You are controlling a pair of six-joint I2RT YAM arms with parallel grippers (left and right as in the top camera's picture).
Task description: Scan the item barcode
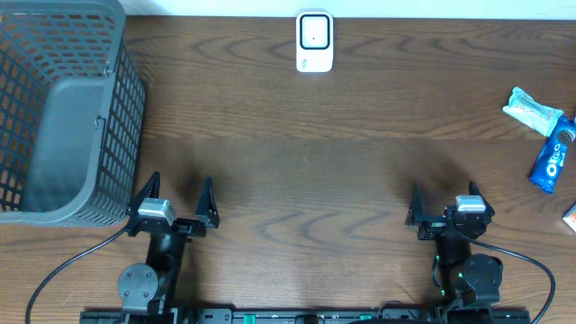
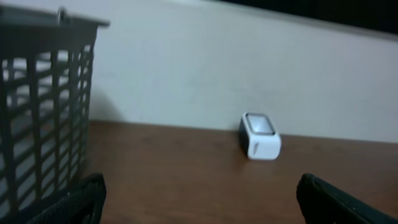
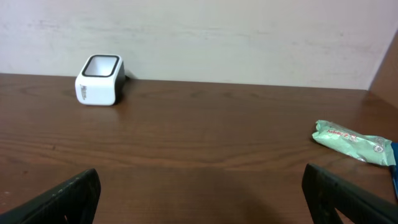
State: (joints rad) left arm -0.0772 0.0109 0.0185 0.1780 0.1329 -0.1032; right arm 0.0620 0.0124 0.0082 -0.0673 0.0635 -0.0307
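Note:
A white barcode scanner [image 1: 314, 41] with a dark-rimmed pale window stands at the table's far edge, centre; it shows as the scanner [image 2: 259, 135] in the left wrist view and the scanner [image 3: 99, 80] in the right wrist view. Items lie at the far right: a green packet [image 1: 533, 111], seen again as the packet [image 3: 352, 142], and a blue Oreo pack [image 1: 553, 160]. My left gripper [image 1: 177, 201] is open near the front left, nothing between its fingers. My right gripper [image 1: 443, 203] is open near the front right, also holding nothing. Both are far from the items.
A grey plastic basket [image 1: 63, 108] fills the back left corner, just left of my left gripper; its wall [image 2: 43, 112] shows in the left wrist view. Part of another item [image 1: 571, 216] pokes in at the right edge.

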